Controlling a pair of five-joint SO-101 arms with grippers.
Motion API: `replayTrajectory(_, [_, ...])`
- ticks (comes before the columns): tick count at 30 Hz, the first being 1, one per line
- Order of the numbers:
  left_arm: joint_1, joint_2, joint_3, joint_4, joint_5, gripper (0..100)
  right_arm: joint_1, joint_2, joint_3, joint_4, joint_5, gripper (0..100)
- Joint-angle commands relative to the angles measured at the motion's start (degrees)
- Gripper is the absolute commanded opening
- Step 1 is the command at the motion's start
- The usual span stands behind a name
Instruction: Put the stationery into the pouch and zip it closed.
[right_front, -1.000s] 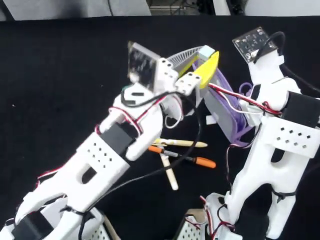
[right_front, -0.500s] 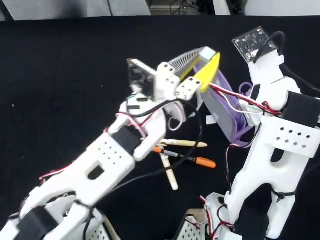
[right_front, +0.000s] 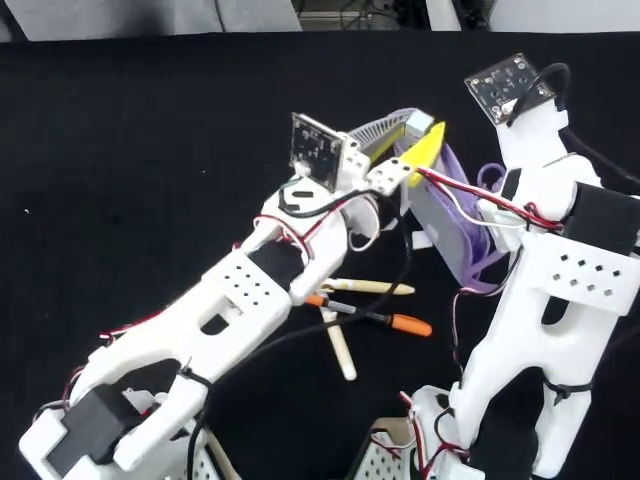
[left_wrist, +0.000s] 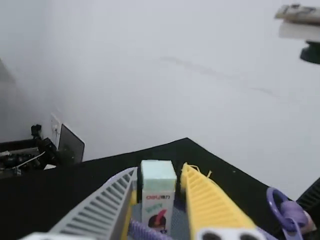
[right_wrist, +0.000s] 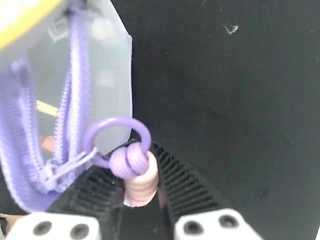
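- Black table (right_front: 120, 150) under both arms
- Translucent pouch (right_front: 450, 240) with a purple zip, held upright above the table
- Right gripper (right_wrist: 142, 192) clamped on the pouch's pink zip-end tab
- Left gripper (left_wrist: 158, 172) at the pouch's top edge, opened around a mint eraser (left_wrist: 158, 192)
- Orange pen (right_front: 375, 318) and two pale pencils (right_front: 365, 287) lying crossed on the table, near the pouch

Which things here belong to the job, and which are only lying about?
For the job: pouch, held by the right gripper; eraser between the left gripper's opened fingers; orange-tipped pen and two cream pencils on the table.
Lying about: cables and a dark panel beyond the table.
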Motion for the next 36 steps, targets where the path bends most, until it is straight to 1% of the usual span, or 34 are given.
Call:
replayTrajectory(1, [-0.5, -2.5, -5.0, 9.8, 0.0, 16, -0.5, -1.4, -0.1, -1.1, -0.5, 1.1])
replayTrajectory(4, [-2.2, -6.3, -11.1, 18.8, 0.1, 20, -0.5, -1.4, -0.1, -1.1, -0.6, 1.1])
replayTrajectory(9, [-5.6, -8.6, -28.0, 40.2, 3.5, 20, -0.5, -1.4, -0.1, -1.1, -0.6, 1.1])
replayTrajectory(12, [-10.6, -8.0, -37.7, 52.4, 6.4, 20, -0.5, -1.4, -0.1, -1.1, -0.6, 1.1])
replayTrajectory(15, [-16.1, -6.2, -44.1, 64.4, 10.6, 20, -0.5, -1.3, -0.1, -1.1, -0.6, 1.1])
replayTrajectory(20, [-23.7, -2.0, -48.5, 82.7, 16.8, 20, -0.5, -1.3, -0.1, -0.9, -0.6, 1.1])
replayTrajectory(24, [-26.0, 0.3, -47.0, 93.8, 21.7, 20, -0.5, -1.3, -0.1, -0.6, -0.6, 1.1])
replayTrajectory(27, [-25.7, 1.8, -43.0, 98.5, 23.4, 20, -0.5, -1.3, 0.0, -0.6, -0.6, 1.1])
replayTrajectory(29, [-24.0, 3.0, -38.5, 98.8, 25.1, 20, -0.5, -1.3, 0.6, -0.8, -0.6, 1.1])
replayTrajectory(33, [-17.9, 7.5, -28.6, 93.2, 29.7, 20, -1.7, -1.3, 2.3, -1.7, -0.6, 1.1])
replayTrajectory(36, [-12.5, 12.2, -23.9, 86.9, 37.1, 20, -2.5, -1.3, 2.7, -1.8, -0.6, 1.1])
